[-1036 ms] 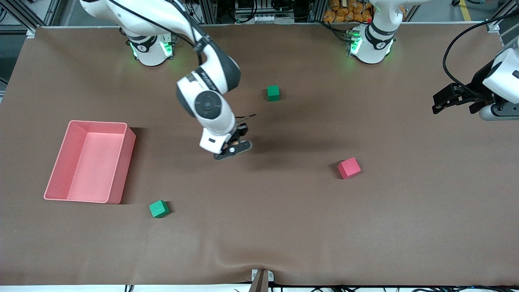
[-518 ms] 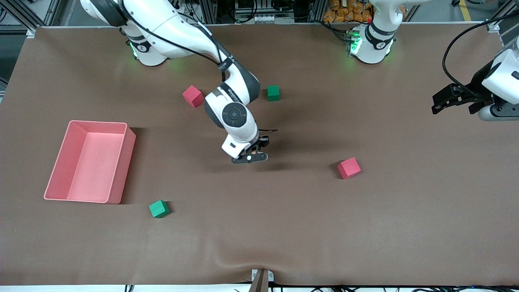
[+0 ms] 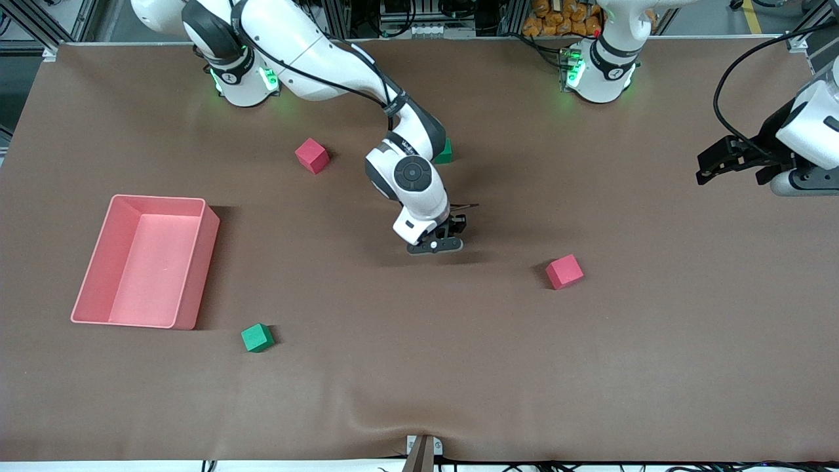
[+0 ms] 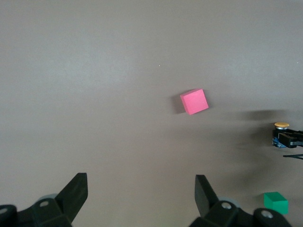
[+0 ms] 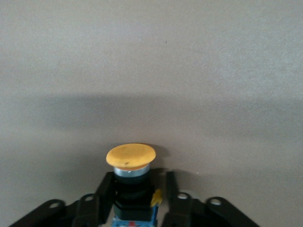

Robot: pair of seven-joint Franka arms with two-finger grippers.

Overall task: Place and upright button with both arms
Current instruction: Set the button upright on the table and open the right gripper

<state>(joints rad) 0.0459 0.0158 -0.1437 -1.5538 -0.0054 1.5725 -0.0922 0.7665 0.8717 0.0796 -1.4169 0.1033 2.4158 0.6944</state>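
A brown cloth-covered table (image 3: 419,367) lies under both claws. The empty pink plastic bin (image 3: 196,275) sits toward the right arm's end from the right gripper (image 3: 440,244), whose fingers flank the orange-capped black button (image 5: 131,163) lying on its side; grip unclear. The left gripper (image 4: 139,194) waits, spread wide.

The table cover (image 3: 655,367) is seen as plain brown. An orange cap and black body are shown on the button (image 5: 131,156). Two red cubes (image 3: 564,271) (image 3: 312,155), two green cubes (image 3: 257,337) (image 3: 446,152) and a pink bin (image 3: 190,301) are seen.
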